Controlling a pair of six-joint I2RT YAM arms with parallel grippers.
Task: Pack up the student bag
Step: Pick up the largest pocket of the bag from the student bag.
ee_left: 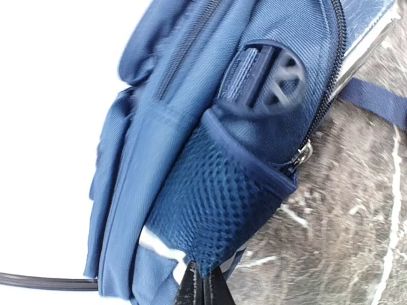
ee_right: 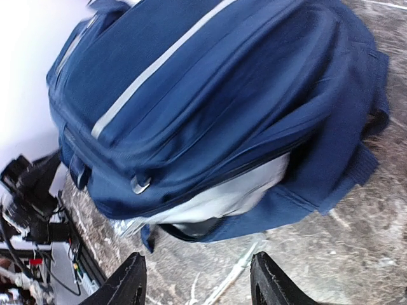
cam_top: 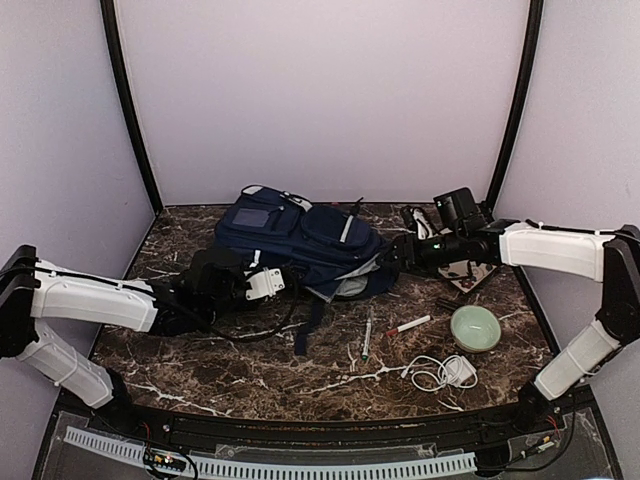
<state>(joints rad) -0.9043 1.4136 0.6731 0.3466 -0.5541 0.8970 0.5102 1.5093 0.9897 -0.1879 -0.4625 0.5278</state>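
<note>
The student bag point(cam_top: 300, 238), navy blue with white stripes, lies on the marble table at the back middle. Its main zip gapes at the near right, showing light grey lining point(ee_right: 222, 194). My left gripper point(ee_left: 203, 293) is shut on the bag's fabric at the lower edge of the mesh side pocket point(ee_left: 216, 203); it sits at the bag's left side point(cam_top: 262, 283). My right gripper point(ee_right: 198, 283) is open and empty, just short of the bag's opening, at the bag's right side point(cam_top: 392, 255).
On the table in front of the bag lie a pen point(cam_top: 367, 335), a red-capped marker point(cam_top: 408, 325), a green bowl point(cam_top: 474, 328) and a white charger with cable point(cam_top: 445, 372). A booklet and dark items point(cam_top: 470, 272) lie under the right arm.
</note>
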